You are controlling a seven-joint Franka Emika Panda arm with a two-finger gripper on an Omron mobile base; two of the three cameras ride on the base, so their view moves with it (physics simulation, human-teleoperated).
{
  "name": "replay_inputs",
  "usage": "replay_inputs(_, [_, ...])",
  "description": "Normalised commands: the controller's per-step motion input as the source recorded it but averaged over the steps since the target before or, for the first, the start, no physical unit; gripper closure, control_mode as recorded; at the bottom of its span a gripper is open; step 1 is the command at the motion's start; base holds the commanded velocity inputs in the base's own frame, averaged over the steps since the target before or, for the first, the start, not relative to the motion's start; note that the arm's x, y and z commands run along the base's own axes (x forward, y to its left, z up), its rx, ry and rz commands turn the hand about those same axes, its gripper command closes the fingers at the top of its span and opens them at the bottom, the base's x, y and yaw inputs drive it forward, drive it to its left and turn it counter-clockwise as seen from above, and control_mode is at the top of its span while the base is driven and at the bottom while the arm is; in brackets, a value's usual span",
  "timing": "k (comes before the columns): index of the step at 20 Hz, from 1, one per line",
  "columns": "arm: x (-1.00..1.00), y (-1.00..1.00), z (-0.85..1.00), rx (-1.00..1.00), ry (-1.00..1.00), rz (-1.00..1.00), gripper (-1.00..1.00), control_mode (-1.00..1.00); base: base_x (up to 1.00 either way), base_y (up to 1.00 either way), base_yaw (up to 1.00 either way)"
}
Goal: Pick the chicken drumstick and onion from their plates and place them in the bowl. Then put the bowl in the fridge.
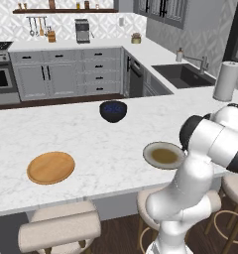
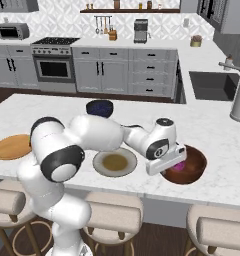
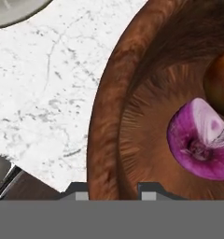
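- The gripper (image 3: 112,190) is positioned at the near rim of the reddish-brown bowl (image 3: 104,116); in the hand view the two finger tips straddle that rim, so the jaws are seen clamped on the bowl wall.
- In the right base view the gripper (image 2: 167,165) is seen pressed against the left side of the bowl (image 2: 194,167), which stands on the white marble worktop (image 2: 217,135) near its front edge.
- The onion (image 3: 202,142) is found lying inside the bowl, with a cut pale face turned up.
- The chicken drumstick (image 3: 220,84) is found in the bowl just beyond the onion, touching it; only its rounded brown end is visible.
- The grey-rimmed plate (image 2: 115,162) is located just left of the gripper on the worktop.
- The wooden plate (image 1: 50,167) is located well apart, at the far left of the worktop.
- A dark blue bowl (image 1: 113,110) is set further back on the worktop.
- A paper towel roll (image 1: 226,81) is placed upright near the sink (image 1: 183,75).
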Motion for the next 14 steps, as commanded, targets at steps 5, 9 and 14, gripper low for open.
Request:
replay_inputs(5, [-0.61,0.98,0.84,0.00,0.02,0.21,1.00,-1.00,0.00,0.00,0.00])
replay_inputs(9, [-0.59,1.00,0.74,-0.03,0.00,0.28,1.00,-1.00,0.00,0.00,0.00])
replay_inputs(14, [-0.51,1.00,0.81,-0.07,0.00,0.32,1.00,-1.00,0.00,0.00,0.00])
